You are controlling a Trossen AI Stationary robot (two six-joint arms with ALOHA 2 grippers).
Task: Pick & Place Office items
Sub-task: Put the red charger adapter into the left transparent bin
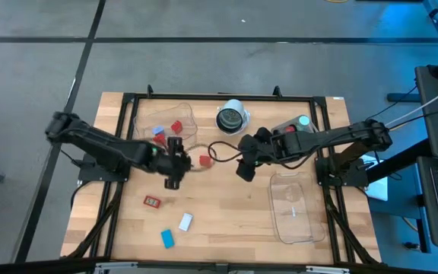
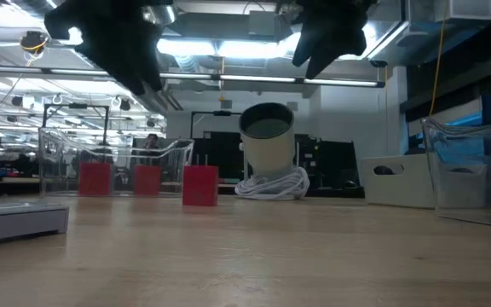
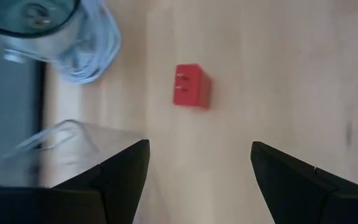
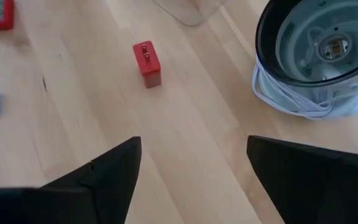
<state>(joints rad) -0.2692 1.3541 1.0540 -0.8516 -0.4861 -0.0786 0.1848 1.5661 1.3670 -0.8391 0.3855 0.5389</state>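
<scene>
Three red blocks (image 1: 205, 160), two clear trays (image 1: 292, 205)

Red block (image 1: 205, 160), red-framed tag (image 1: 152, 201), white block (image 1: 185, 221), blue block (image 1: 167, 238), light wooden desk (image 1: 226, 221), clear trays (image 1: 291, 205)

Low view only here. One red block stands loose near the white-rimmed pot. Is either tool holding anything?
Observer: No. The left tool is open and holds nothing, and the red block lies just ahead of it.
Operator: Right one?
Observer: The right tool is open too, facing that same block from the opposite side.
Operator: Other loose items?
Observer: A red-framed tag, a white block and a blue block lie on the table.
</scene>
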